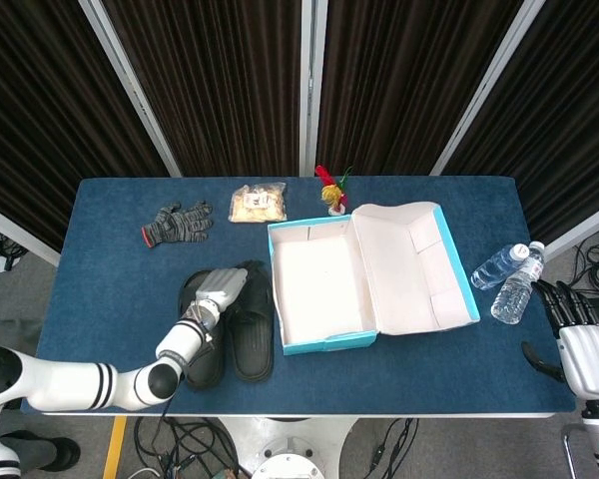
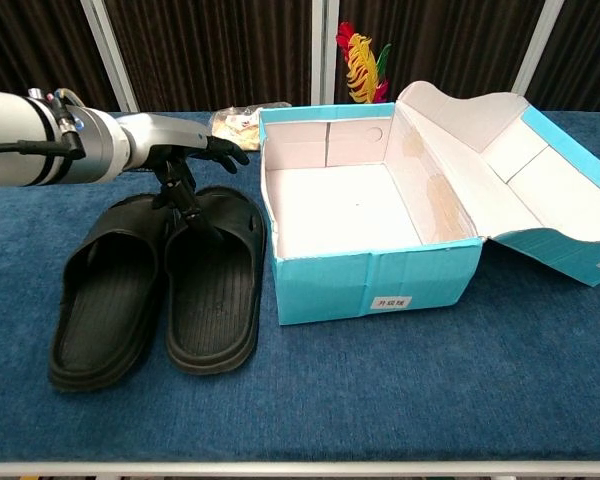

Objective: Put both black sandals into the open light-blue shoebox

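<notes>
Two black sandals lie side by side left of the open light-blue shoebox (image 1: pixel 324 344) (image 2: pixel 420 268), toes pointing to the table's back. The left sandal (image 1: pixel 202 351) (image 2: pixel 105 300) and the right sandal (image 1: pixel 252 334) (image 2: pixel 212 290) touch each other. My left hand (image 1: pixel 218 287) (image 2: pixel 185 155) hovers over their strap ends, fingers stretched toward the box, thumb pointing down over the right sandal's strap; it holds nothing. The box is empty inside, its lid (image 1: pixel 411 267) folded out to the right. My right hand (image 1: pixel 584 344) stays open off the table's right front corner.
A grey knit glove (image 1: pixel 175 223) lies at the back left. A snack bag (image 1: pixel 258 204) (image 2: pixel 235 125) and a red-yellow feathered toy (image 1: pixel 330 190) (image 2: pixel 358 58) sit behind the box. Two water bottles (image 1: pixel 507 277) lie near the right edge.
</notes>
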